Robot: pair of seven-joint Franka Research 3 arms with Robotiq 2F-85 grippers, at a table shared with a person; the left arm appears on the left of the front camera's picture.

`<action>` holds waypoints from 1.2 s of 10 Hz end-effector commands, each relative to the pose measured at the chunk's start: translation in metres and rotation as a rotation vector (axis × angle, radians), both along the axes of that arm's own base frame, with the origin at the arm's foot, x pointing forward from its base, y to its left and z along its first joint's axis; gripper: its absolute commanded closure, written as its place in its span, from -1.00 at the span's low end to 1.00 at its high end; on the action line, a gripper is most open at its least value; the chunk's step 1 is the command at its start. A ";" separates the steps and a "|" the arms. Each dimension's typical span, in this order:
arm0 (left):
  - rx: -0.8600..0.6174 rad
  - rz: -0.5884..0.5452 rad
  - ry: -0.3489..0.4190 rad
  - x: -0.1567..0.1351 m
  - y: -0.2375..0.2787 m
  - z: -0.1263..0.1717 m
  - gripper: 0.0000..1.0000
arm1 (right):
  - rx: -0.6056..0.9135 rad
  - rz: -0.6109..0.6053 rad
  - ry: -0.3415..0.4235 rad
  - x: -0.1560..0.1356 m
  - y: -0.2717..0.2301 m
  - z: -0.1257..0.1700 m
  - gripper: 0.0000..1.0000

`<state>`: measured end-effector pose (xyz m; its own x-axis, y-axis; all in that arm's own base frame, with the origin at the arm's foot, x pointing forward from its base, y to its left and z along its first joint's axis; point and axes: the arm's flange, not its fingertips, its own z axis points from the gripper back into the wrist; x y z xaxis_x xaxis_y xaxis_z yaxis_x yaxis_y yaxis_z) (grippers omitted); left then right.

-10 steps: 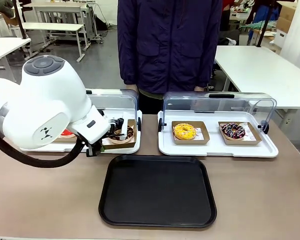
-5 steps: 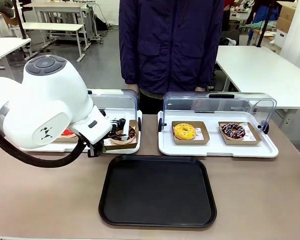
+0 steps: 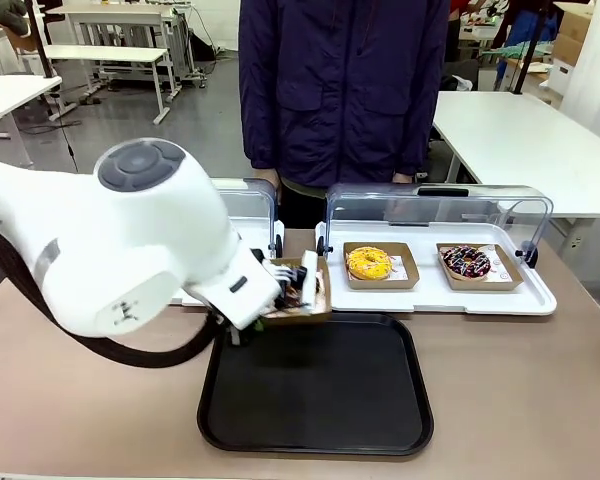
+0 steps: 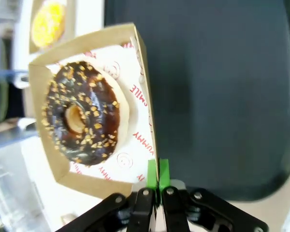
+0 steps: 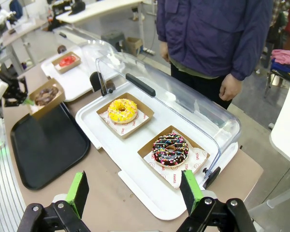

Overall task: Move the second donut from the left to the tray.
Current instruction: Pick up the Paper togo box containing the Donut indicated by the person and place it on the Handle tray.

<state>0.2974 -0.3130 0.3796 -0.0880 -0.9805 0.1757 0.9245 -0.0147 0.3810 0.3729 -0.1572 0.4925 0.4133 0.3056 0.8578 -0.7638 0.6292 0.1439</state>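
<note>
The second donut from the left (image 4: 82,113), chocolate-frosted with tan nut bits, lies in a brown cardboard holder (image 4: 142,72). My left gripper (image 4: 157,170) is shut on the holder's side wall and holds it in the air. In the front view the donut (image 3: 302,287) hangs over the far left edge of the black tray (image 3: 320,390), with the left gripper (image 3: 283,290) just left of it. The right wrist view shows the donut (image 5: 46,95) above the tray (image 5: 48,145). My right gripper (image 5: 135,193) stands open, near the right display tray's front, with nothing between its fingers.
A white display tray (image 3: 435,298) with a raised clear lid holds a yellow donut (image 3: 368,262) and a sprinkled donut (image 3: 466,262). Another display tray (image 5: 79,79) to the left holds a red donut (image 5: 66,60). A person (image 3: 340,90) stands at the table's far side.
My left arm has swung right and toward the near side, carrying the holder with the chocolate donut out of the left display tray to above the black tray's far left edge.
</note>
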 end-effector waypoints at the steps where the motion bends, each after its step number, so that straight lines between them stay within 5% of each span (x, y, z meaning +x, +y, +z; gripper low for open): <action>1: 0.030 0.005 0.034 -0.013 -0.021 -0.007 0.96 | 0.019 0.008 -0.041 0.003 0.000 -0.001 -1.00; 12: 0.068 0.018 0.173 -0.024 -0.054 -0.073 0.96 | 0.019 0.008 -0.041 0.003 0.000 -0.001 -1.00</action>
